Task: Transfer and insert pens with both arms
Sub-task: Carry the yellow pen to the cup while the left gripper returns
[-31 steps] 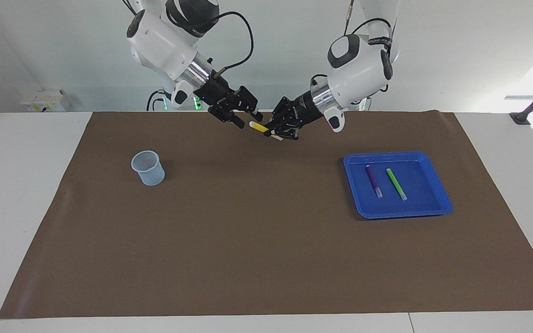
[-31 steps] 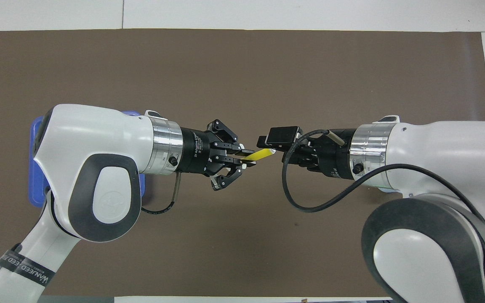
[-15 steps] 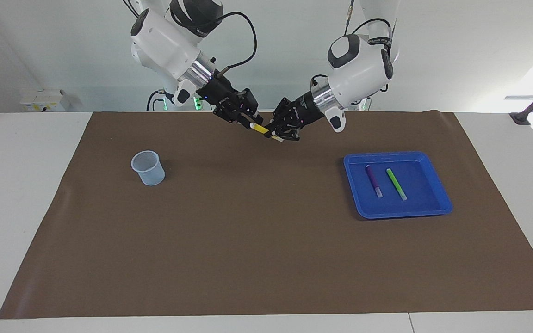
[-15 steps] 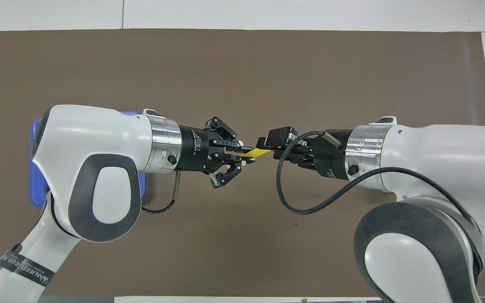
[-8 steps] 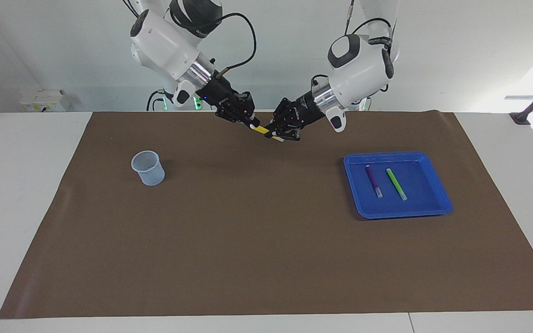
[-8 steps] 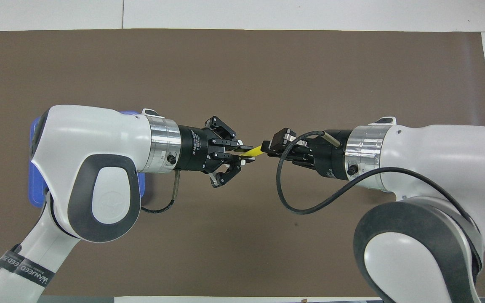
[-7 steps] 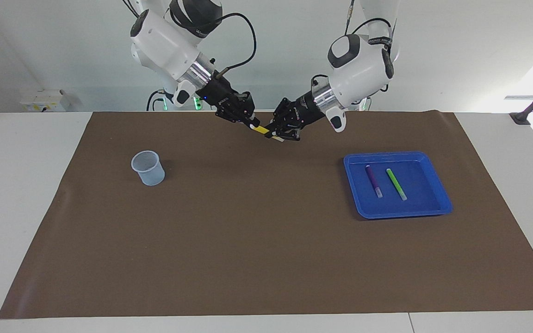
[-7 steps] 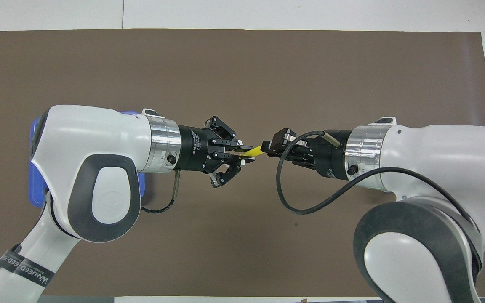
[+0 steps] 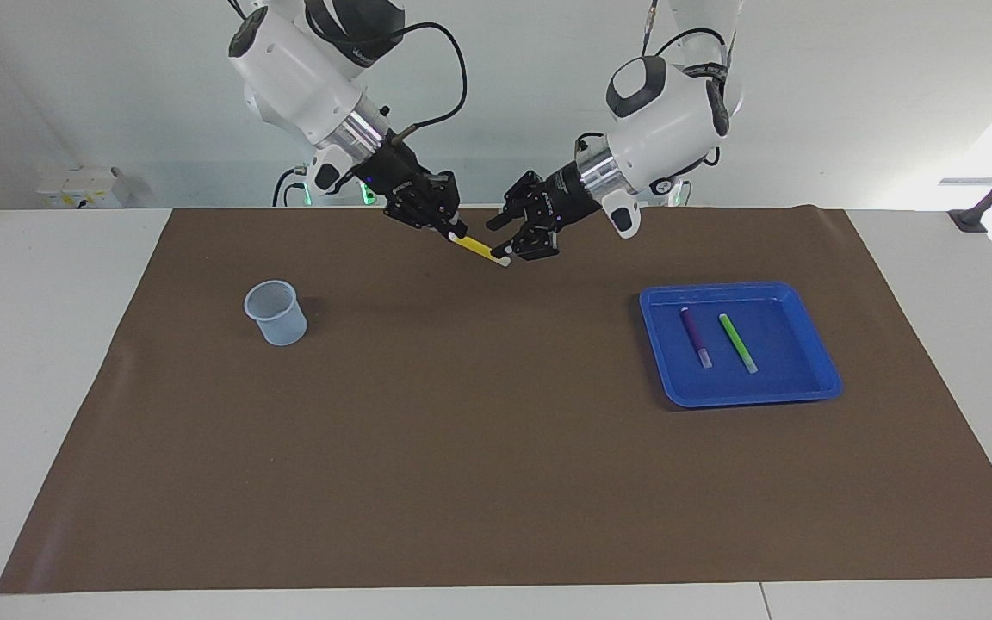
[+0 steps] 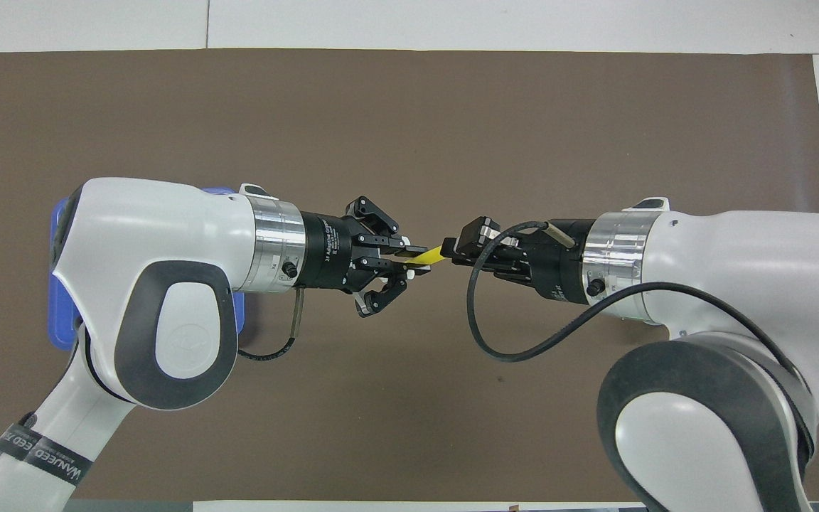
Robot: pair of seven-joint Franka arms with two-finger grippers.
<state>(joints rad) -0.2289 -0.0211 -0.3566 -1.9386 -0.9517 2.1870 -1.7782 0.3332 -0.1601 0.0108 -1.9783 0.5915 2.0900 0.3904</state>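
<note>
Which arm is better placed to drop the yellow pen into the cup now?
Right. The right gripper is shut on the yellow pen, and the cup stands toward its end of the table. The left gripper is open beside the pen.

White arms (image 10: 161, 249) — black bands, silver wrists, black cables

Both arms hang above the brown mat (image 9: 496, 430) at the robots' edge, grippers tip to tip. The right gripper (image 9: 446, 226) clamps one end of the yellow pen (image 9: 480, 250), which slants down toward the left gripper (image 9: 515, 244), whose fingers are spread apart around the pen's pale tip. The cup (image 9: 275, 313) stands toward the right arm's end. The blue tray (image 9: 797, 383) toward the left arm's end holds the purple pen (image 9: 695, 337) and green pen (image 9: 737, 343), side by side, apart.
</note>
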